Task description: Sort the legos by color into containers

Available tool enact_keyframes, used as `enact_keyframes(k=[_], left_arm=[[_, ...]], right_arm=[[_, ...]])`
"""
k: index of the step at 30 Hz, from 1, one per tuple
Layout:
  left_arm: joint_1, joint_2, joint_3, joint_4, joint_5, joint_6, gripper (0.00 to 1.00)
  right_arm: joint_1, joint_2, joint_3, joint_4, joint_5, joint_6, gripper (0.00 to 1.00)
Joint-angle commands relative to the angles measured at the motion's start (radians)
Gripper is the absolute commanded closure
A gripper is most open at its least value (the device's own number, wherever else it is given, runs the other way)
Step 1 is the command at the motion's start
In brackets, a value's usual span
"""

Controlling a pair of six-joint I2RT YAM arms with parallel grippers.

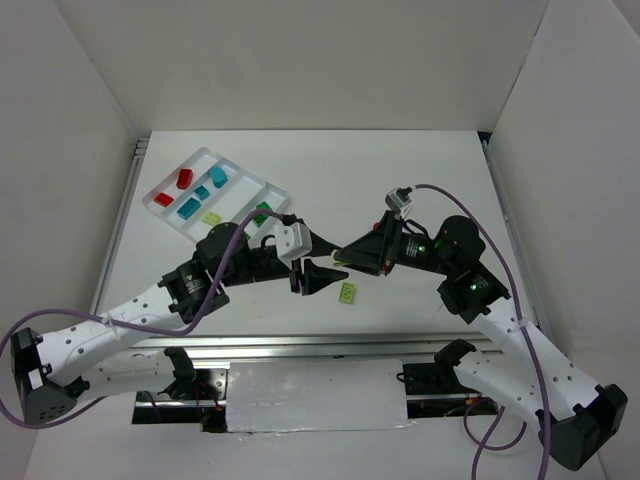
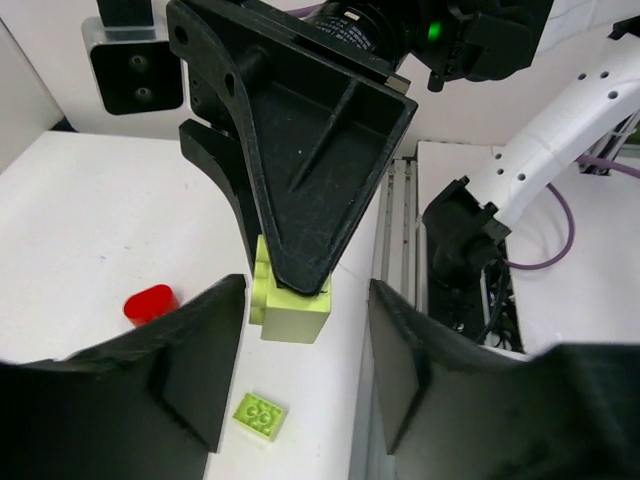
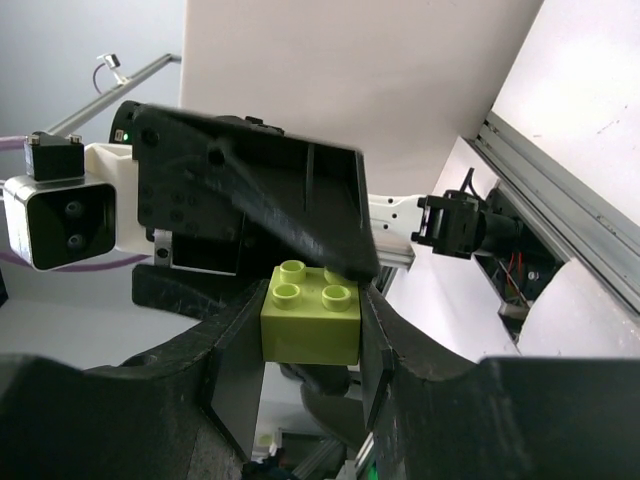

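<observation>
Tabletop (image 1: 420,170) carries the white tray (image 1: 245,172) at its far left, with red, teal, pale and green bricks lying in separate compartments. Near the middle, the two grippers meet tip to tip above the surface. The right gripper (image 1: 340,256) is clamped on a pale yellow-green brick (image 3: 310,322), pinching its flat sides and leaving the studs showing. The left gripper (image 2: 305,295) has its jaws well apart, one on either side of that brick and apparently not touching it. Hard, light and smooth, the brick would likely slip if caught by an edge; its flat opposite faces look the safest hold. Another pale brick (image 1: 347,292) lies loose on the table near the grippers.
</observation>
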Motion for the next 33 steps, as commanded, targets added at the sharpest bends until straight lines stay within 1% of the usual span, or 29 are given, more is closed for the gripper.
enact_keyframes(k=[1,2,3,5,6,8,9,10,11,12,13,14,15,16,17,18,19,21,22,24,25,26,27,28,29,30,31,32,33], left_arm=[[-0.005,-0.007,0.043,0.025,0.016,0.022,0.41],[-0.005,-0.010,0.042,0.025,0.014,0.023,0.47],[-0.005,-0.012,0.042,0.025,0.010,0.024,0.56],[-0.005,-0.012,0.043,0.023,0.004,0.024,0.66],[-0.005,-0.010,0.046,0.023,-0.004,0.023,0.80],[-0.005,-0.010,0.054,0.026,-0.059,0.000,1.00],[-0.005,-0.010,0.057,0.028,-0.080,-0.005,1.00],[-0.003,-0.010,0.059,0.026,-0.094,-0.007,1.00],[-0.003,-0.009,0.060,0.025,-0.105,-0.005,1.00],[-0.003,-0.010,0.057,0.025,-0.137,-0.007,1.00],[-0.003,-0.016,0.054,0.031,-0.162,-0.010,1.00],[-0.001,-0.022,0.040,0.035,-0.197,-0.011,1.00],[0.000,-0.028,0.029,0.041,-0.235,-0.017,1.00],[0.005,-0.042,0.020,0.052,-0.302,-0.022,1.00],[0.024,-0.048,0.005,0.052,-0.333,-0.030,1.00],[0.041,-0.053,-0.003,0.051,-0.354,-0.055,1.00],[0.092,-0.065,-0.009,0.046,-0.352,-0.069,1.00],[0.136,-0.076,-0.027,0.035,-0.367,-0.112,1.00],[0.170,-0.082,-0.033,0.026,-0.456,-0.120,1.00],[0.195,-0.058,-0.020,-0.024,-0.608,-0.154,1.00],[0.243,-0.036,-0.005,-0.052,-0.674,-0.168,1.00],[0.282,-0.009,0.046,-0.122,-0.781,-0.213,1.00],[0.322,0.075,0.081,-0.168,-0.830,-0.244,1.00],[0.409,0.130,0.121,-0.228,-0.873,-0.281,1.00],[0.457,0.187,0.213,-0.276,-0.907,-0.342,1.00],[0.494,0.318,0.274,-0.405,-0.929,-0.373,1.00],[0.547,0.391,0.333,-0.475,-0.965,-0.407,1.00],[0.570,0.459,0.458,-0.541,-1.005,-0.472,1.00],[0.594,0.591,0.529,-0.672,-1.027,-0.494,1.00]], right_arm=[[0.006,-0.007,0.022,0.047,0.001,-0.014,1.00],[0.004,-0.007,0.022,0.048,0.002,-0.013,1.00],[0.004,-0.009,0.019,0.053,0.002,-0.011,1.00],[0.004,-0.009,0.013,0.057,-0.001,-0.011,1.00],[0.006,-0.010,0.012,0.057,-0.001,-0.011,1.00],[0.004,-0.007,0.007,0.057,0.002,-0.016,0.97],[0.004,-0.007,0.004,0.061,0.002,-0.014,0.94],[0.004,-0.006,-0.001,0.067,-0.001,-0.013,0.89],[0.004,-0.006,-0.004,0.077,-0.007,-0.006,0.59],[0.003,-0.007,-0.007,0.074,-0.007,-0.008,0.27],[0.003,-0.009,-0.004,0.061,-0.002,-0.025,0.07],[0.000,-0.009,0.001,0.016,0.018,-0.042,0.00],[-0.006,-0.009,0.014,-0.010,0.027,-0.061,0.00],[-0.017,-0.010,0.018,-0.033,0.038,-0.092,0.00],[-0.031,-0.012,0.019,-0.062,0.050,-0.101,0.00],[-0.045,-0.018,0.009,-0.067,0.051,-0.105,0.00],[-0.078,-0.024,-0.002,-0.064,0.050,-0.103,0.00],[-0.123,-0.039,-0.034,-0.051,0.035,-0.097,0.00],[-0.175,-0.047,-0.044,-0.056,0.030,-0.097,0.00],[-0.227,-0.074,-0.070,-0.073,0.022,-0.103,0.00],[-0.256,-0.085,-0.080,-0.076,0.019,-0.105,0.00],[-0.295,-0.102,-0.099,-0.079,0.016,-0.108,0.00],[-0.309,-0.110,-0.107,-0.079,0.013,-0.111,0.00],[-0.316,-0.111,-0.114,-0.078,0.009,-0.114,0.00],[-0.318,-0.110,-0.122,-0.074,0.004,-0.117,0.00],[-0.318,-0.107,-0.125,-0.073,-0.010,-0.121,0.00],[-0.318,-0.101,-0.127,-0.071,-0.019,-0.126,0.00],[-0.318,-0.095,-0.133,-0.074,-0.024,-0.131,0.00],[-0.321,-0.093,-0.133,-0.082,-0.025,-0.147,0.00]])
